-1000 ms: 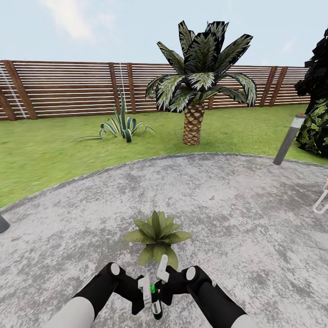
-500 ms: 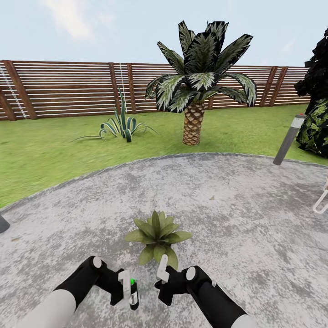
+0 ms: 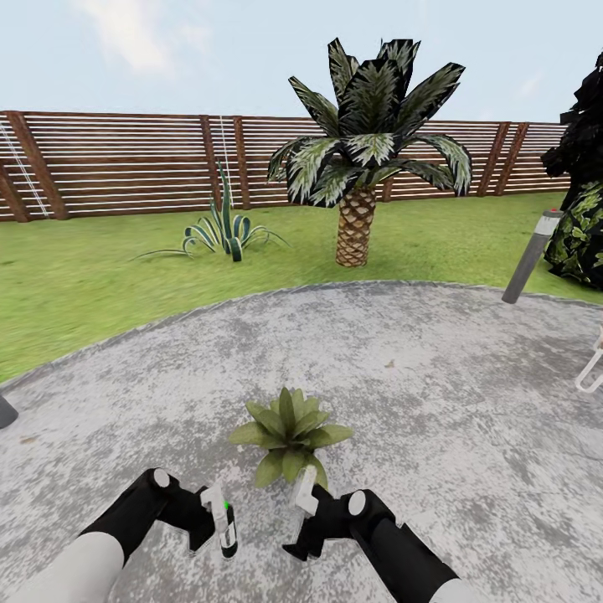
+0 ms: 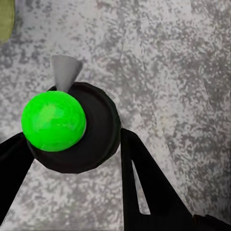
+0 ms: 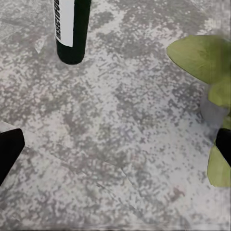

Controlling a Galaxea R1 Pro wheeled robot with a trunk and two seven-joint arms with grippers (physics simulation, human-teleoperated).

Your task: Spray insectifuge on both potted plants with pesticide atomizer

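Observation:
The pesticide atomizer, a slim dark green bottle with a white label, hangs upright over the grey patio with my left gripper shut on it. Seen from above in the left wrist view, the atomizer shows a bright green cap and a grey nozzle between black fingers. A potted plant with pointed green leaves stands just beyond both grippers. To the right of the bottle, my right gripper is open and holds nothing. In the right wrist view the atomizer's lower end and the potted plant with its grey pot are visible.
Lawn borders the patio, with a brown slat fence behind it. A tall palm and a spiky agave grow on the grass. A grey bollard lamp and a dark bush stand at the right.
My left arm has carried the atomizer leftward, away from the right gripper, which was close against it a second ago. The right gripper has barely moved. The camera has not moved.

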